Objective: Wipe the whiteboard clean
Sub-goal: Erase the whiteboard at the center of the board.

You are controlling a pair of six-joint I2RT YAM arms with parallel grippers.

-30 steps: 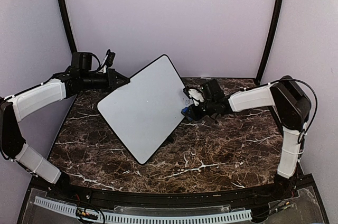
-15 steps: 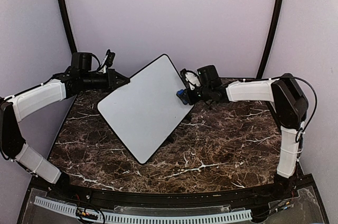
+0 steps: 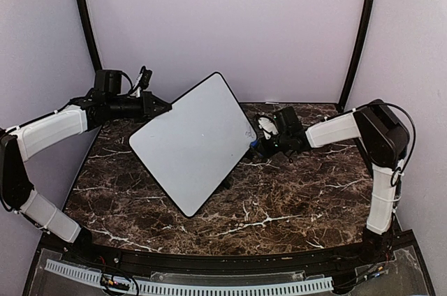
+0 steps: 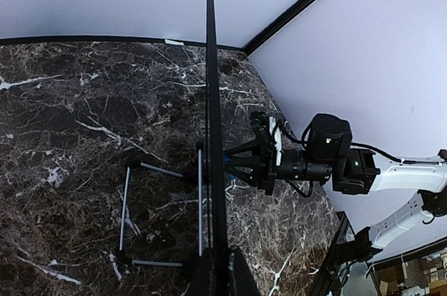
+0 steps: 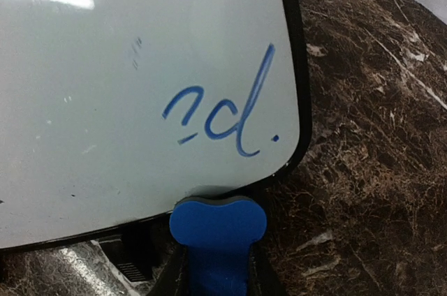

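Observation:
The whiteboard (image 3: 192, 142) stands tilted over the marble table, its upper-left edge pinched mid-way in my left gripper (image 3: 162, 109), which is shut on its rim. In the left wrist view the whiteboard (image 4: 211, 100) shows edge-on, running up from my left gripper (image 4: 220, 275). My right gripper (image 3: 260, 141) is at the board's right edge, shut on a blue eraser (image 3: 253, 144). In the right wrist view the eraser (image 5: 218, 223) sits between the jaws of my right gripper (image 5: 216, 257), just below the whiteboard (image 5: 105, 100) rim. Blue writing (image 5: 223, 111) remains near that corner.
A thin wire stand (image 4: 126, 205) lies on the marble table (image 3: 279, 198) behind the board. Purple walls and two black poles (image 3: 360, 31) close in the back. The right arm (image 4: 314, 163) reaches in from the board's front side.
My right gripper carried the eraser up and left along the board's right edge, then came back down and right to the rim. The left arm and board stayed still.

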